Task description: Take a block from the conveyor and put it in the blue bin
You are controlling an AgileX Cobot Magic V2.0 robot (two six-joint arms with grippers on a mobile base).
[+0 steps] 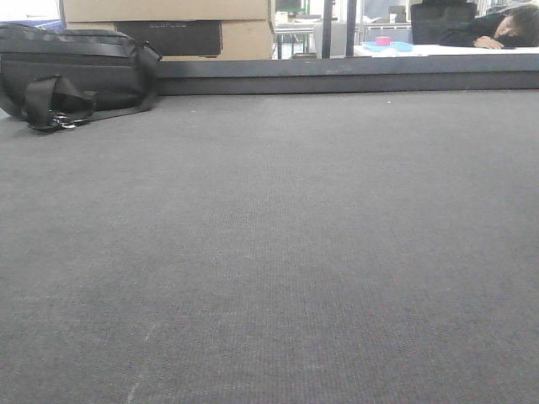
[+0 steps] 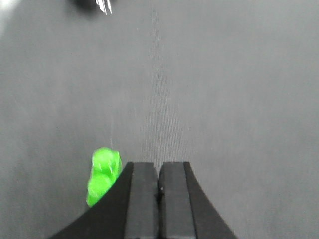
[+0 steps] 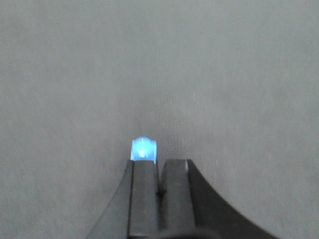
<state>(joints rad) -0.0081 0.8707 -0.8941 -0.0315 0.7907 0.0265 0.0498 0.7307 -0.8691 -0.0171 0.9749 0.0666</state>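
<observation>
Jaws on our left arm are closed, the two black pads (image 2: 142, 199) pressed flat together with nothing between them. A bright green block (image 2: 103, 177) lies on the conveyor (image 2: 224, 99) just beside them, at the outer edge of the pad on the picture's left, which hides part of it. We cannot tell whether block and pad touch.

Our right arm's jaws are likewise closed on nothing, pads (image 3: 144, 199) meeting along a thin seam. A small blue block (image 3: 143, 149), blurred and glowing, sits on the belt right at the tip of the pad on the picture's left. Again, we cannot say if there is contact.

Around both, the dark grey woven belt fills the wrist views. At the top left of the left wrist view there is a dark blurred shape with a metal glint (image 2: 103, 6).

From the front view, we see the belt run wide and flat to a dark rail (image 1: 354, 76) at its far edge. A black bag (image 1: 72, 71) with a strap rests at the far left, with cardboard boxes (image 1: 168, 10) behind it. Beyond the rail, a white desk (image 1: 455, 50) carries a light blue shallow thing (image 1: 396, 47) with a pink object (image 1: 383, 40) on it, and a person (image 1: 505, 29) rests their head there.
</observation>
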